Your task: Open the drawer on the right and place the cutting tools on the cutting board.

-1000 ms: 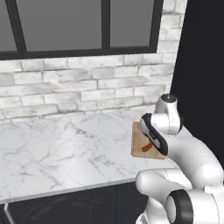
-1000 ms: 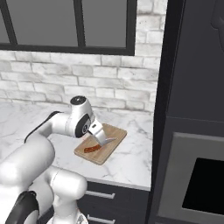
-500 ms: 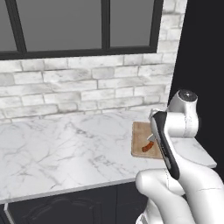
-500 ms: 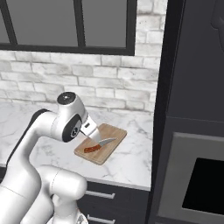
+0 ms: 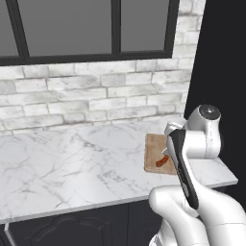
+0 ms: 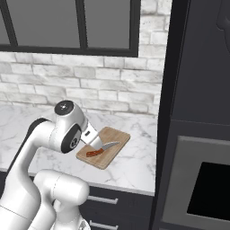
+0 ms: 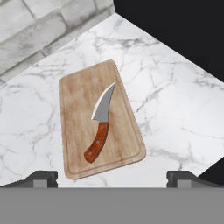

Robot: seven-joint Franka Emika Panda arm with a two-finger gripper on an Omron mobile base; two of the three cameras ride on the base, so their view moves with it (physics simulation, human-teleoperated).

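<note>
**Resting knife on the board, peeler yet to come**

Sweeping from the left, bare marble counter (image 5: pixel 72 168) ran under the brick wall and dark window, and near its right end the cutting board (image 7: pixel 101 118) lay flat, short of the tall black cabinet (image 6: pixel 197 90). On it sat the knife (image 7: pixel 100 124), one of the two cutting tools, its reddish-brown handle toward the near edge and its curved silver blade pointing away toward the wall, the long axis running roughly with the board's length. The arm's wrist and hand stood between me and the board, raised clear of it. The gripper (image 7: pixel 111 177) hung above the board's near end, fingers spread wide with nothing between them, one tip on each side of the board's width. From the hand, the knife lay straight ahead and below, apart from both fingertips.

I judged the knife's placing finished. The green-handled peeler was nowhere I could see, and drawer fronts showed under the counter, so the coming move seemingly led away from the board, down toward the cabinets on the right.
</note>
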